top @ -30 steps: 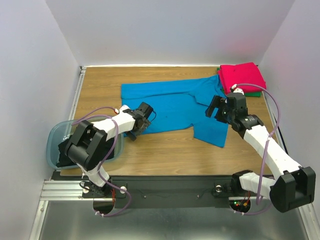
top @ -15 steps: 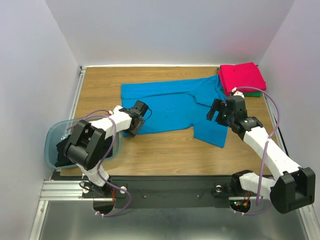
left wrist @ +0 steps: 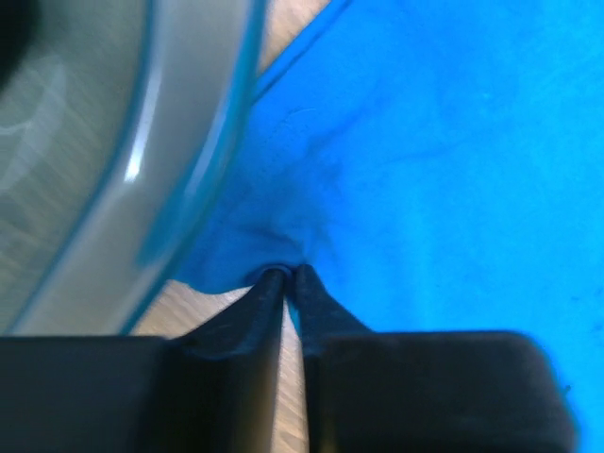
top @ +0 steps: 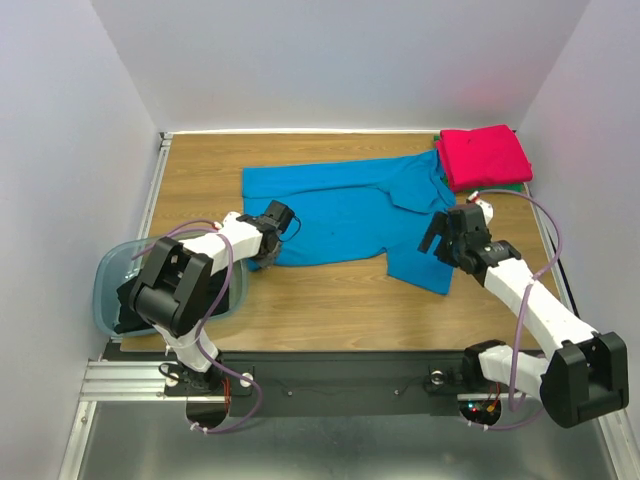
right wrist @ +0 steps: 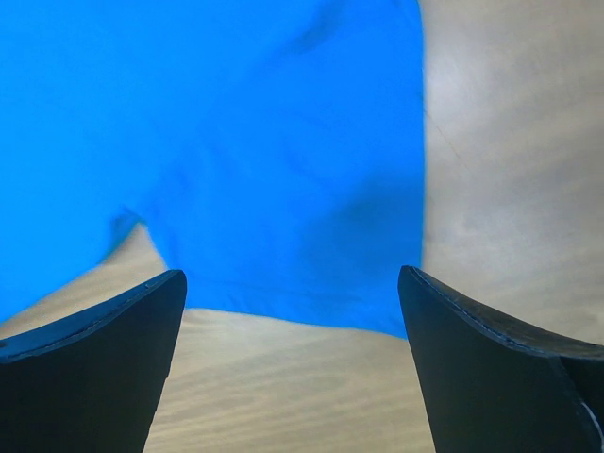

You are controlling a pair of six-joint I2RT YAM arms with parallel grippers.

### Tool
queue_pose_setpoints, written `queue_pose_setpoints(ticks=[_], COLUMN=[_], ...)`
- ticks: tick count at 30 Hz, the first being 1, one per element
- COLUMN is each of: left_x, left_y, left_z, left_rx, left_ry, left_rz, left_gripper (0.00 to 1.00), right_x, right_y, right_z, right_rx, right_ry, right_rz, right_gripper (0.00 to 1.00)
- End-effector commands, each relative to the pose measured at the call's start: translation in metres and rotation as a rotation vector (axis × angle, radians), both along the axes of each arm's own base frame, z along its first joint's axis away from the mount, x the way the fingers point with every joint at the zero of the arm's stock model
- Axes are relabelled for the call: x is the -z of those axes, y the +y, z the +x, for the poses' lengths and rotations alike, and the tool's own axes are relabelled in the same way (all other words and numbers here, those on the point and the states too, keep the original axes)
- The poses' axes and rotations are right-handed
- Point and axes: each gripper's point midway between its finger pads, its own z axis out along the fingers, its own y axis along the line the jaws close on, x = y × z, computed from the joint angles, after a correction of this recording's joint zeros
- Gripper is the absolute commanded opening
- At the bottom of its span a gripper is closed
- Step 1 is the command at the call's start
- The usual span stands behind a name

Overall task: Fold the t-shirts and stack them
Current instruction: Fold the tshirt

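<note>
Right claw (top: 437,238) slid nearer over the blue t-shirt (top: 340,215), fingers spread wide. Left claw (left wrist: 288,274) is clamped on its corner.

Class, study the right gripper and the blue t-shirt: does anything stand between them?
Nothing visible does. The right gripper hangs open over the near right part of the blue t-shirt. In the right wrist view, only blue cloth and bare table show between its jaws.
</note>
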Motion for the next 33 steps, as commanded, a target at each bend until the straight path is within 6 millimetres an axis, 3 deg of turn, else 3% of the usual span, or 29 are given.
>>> queue_pose_setpoints(ticks=[1, 8, 14, 18, 21, 23, 24, 25, 29, 33], left_x=[0.023, 0.02, 0.019, 0.015, 0.012, 0.011, 0.01, 0.01, 0.005, -0.004], left_y=[0.02, 0.013, 0.009, 0.006, 0.006, 0.006, 0.006, 0.005, 0.004, 0.002], left_z=[-0.028, -0.024, -0.018, -0.014, -0.013, -0.011, -0.011, -0.01, -0.006, -0.001], left_rx=[-0.003, 0.043, 0.065, 0.079, 0.083, 0.081, 0.08, 0.085, 0.097, 0.107], left_ry=[0.11, 0.096, 0.095, 0.081, 0.077, 0.072, 0.071, 0.068, 0.063, 0.045], left_rz=[0.061, 0.039, 0.033, 0.029, 0.033, 0.033, 0.031, 0.029, 0.033, 0.034], left_gripper=[0.01, 0.0, 0.0, 0.0, 0.0, 0.0, 0.0, 0.0, 0.0, 0.0], right_x=[0.021, 0.057, 0.076, 0.087, 0.093, 0.095, 0.094, 0.093, 0.077, 0.046], right_y=[-0.013, -0.018, -0.015, -0.004, -0.004, -0.005, -0.005, -0.005, -0.007, -0.002], right_z=[-0.025, -0.044, -0.039, -0.034, -0.032, -0.03, -0.029, -0.027, -0.013, 0.004], right_rx=[0.091, 0.138, 0.152, 0.12, 0.119, 0.124, 0.125, 0.126, 0.138, 0.128], right_ry=[0.076, 0.183, 0.241, 0.253, 0.265, 0.27, 0.267, 0.26, 0.199, 0.102], right_rz=[-0.003, -0.015, -0.018, 0.019, 0.014, 0.005, 0.003, 0.004, -0.006, 0.029], right_gripper=[1.0, 0.98, 0.89, 0.68, 0.62, 0.47, 0.47, 0.34, 0.01, 0.0])
